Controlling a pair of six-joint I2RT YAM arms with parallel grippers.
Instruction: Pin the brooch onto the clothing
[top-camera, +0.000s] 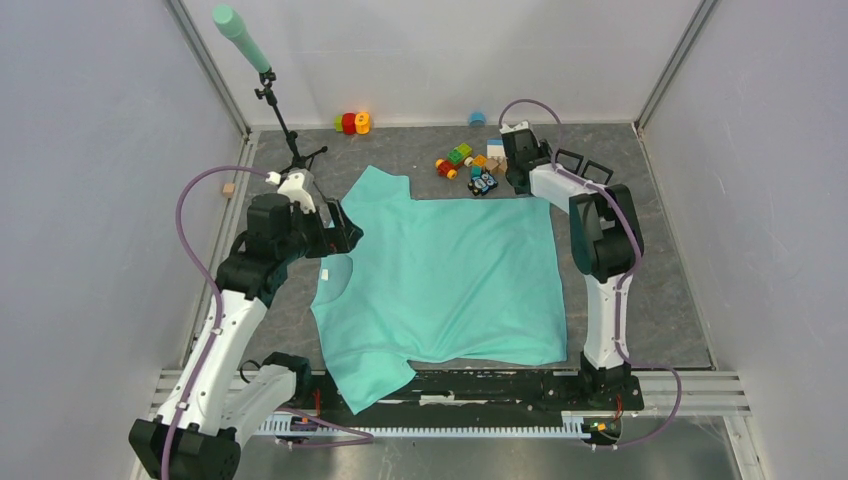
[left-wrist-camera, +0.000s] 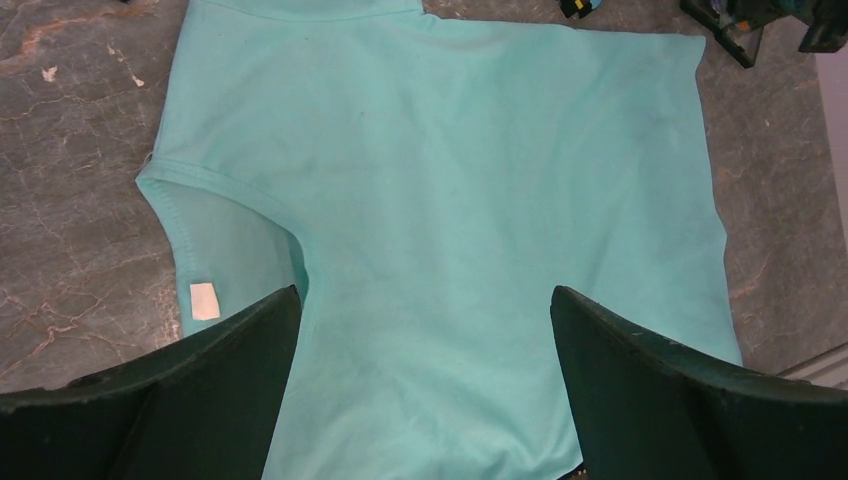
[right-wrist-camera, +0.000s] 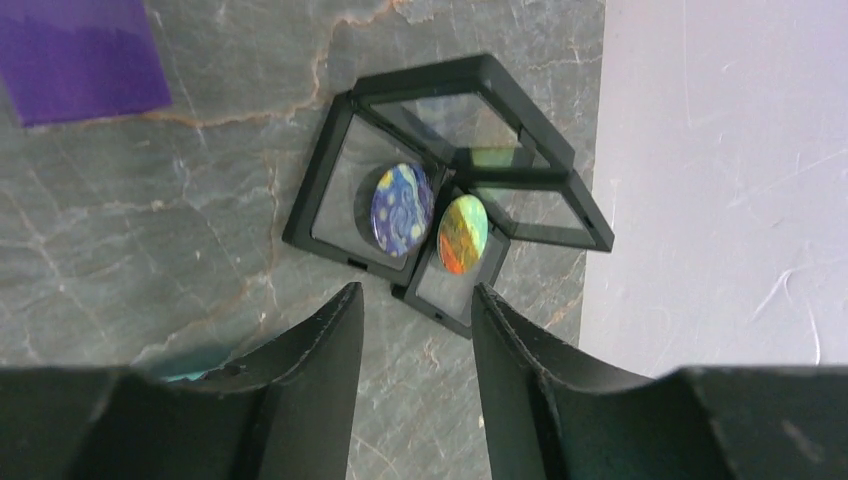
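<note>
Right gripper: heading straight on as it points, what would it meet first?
Probably the smaller open black display case holding the round orange-green brooch, just ahead of the right gripper; depth is unclear.

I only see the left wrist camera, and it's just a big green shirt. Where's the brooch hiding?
Observer: There are two. A blue brooch and an orange and green brooch lie in open black boxes by the right wall.
Operator: Is the other hand holding one?
Observer: No. The right hand is open, with nothing between its fingers.
Operator: Which one is closer to it?
Observer: In the right wrist view, the orange and green brooch lies nearer the fingertips.
</note>
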